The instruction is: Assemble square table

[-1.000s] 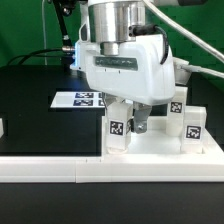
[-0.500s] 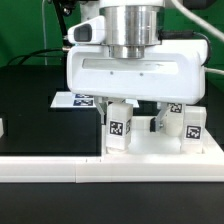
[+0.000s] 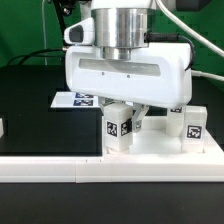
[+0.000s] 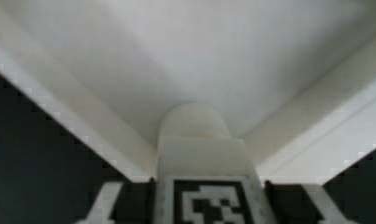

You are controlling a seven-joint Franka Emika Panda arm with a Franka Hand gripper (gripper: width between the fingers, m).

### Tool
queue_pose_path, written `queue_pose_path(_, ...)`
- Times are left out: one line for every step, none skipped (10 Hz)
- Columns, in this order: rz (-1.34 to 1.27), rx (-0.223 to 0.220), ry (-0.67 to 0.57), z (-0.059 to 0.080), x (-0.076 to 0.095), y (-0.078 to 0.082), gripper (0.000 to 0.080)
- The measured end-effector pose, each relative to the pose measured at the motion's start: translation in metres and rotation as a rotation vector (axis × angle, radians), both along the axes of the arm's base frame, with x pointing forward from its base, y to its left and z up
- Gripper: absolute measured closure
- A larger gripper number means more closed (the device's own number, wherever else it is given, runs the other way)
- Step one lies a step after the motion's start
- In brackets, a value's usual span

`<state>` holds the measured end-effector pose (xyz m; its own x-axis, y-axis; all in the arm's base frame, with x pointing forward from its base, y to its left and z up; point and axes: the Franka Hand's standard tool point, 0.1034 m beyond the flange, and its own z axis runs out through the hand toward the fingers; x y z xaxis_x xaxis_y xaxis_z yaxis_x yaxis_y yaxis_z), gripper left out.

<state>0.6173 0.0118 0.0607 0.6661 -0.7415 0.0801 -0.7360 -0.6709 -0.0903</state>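
The square table top (image 3: pixel 150 152) lies white at the exterior view's lower right. Three small tagged legs stand on it: one (image 3: pixel 118 128) at the front, slightly tilted, and two (image 3: pixel 190 126) (image 3: pixel 176 107) further to the exterior view's right. My gripper (image 3: pixel 130 110) hangs low over the front leg, its wide white hand just above the leg's top. In the wrist view that leg (image 4: pixel 203 140) runs between my fingers (image 4: pixel 110 198), its tag toward the camera. The gripper is closed on the leg. The top's corner (image 4: pixel 185 50) lies behind.
The marker board (image 3: pixel 78 99) lies on the black table behind the hand. A long white border rail (image 3: pixel 60 170) runs along the front edge. A small white part (image 3: pixel 2 127) sits at the exterior view's far left.
My hand has turned about its vertical axis from angled to nearly broadside and the front leg has turned too, so two of its tags now show at an angle. That leg now leans slightly.
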Motion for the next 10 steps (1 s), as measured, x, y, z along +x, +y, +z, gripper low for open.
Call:
queue_pose_path(-0.07,0.008,0.0,0.0,0.0,0.0,0.051)
queue_pose_path(-0.131,0.016,0.0,0.0,0.0,0.0,0.051)
queue_pose_path(-0.222,0.031,-0.001,0.0,0.001,0.0,0.051)
queue_pose_path(-0.426,0.067,0.004,0.0,0.003,-0.001,0.051)
queue_pose_path(-0.549,0.088,0.015,-0.001,0.003,-0.001,0.0509)
queue_pose_path(-0.809,0.177,0.028,0.0,0.003,-0.002,0.0509)
queue_pose_path(-0.914,0.245,0.054,0.0,0.004,-0.009,0.0509)
queue_pose_path(-0.947,0.255,0.059,0.0,0.004,-0.015,0.0509)
queue_pose_path(-0.939,0.25,0.057,-0.001,0.004,-0.014,0.0509)
queue_pose_path(-0.887,0.242,0.051,0.0,0.005,-0.013,0.043)
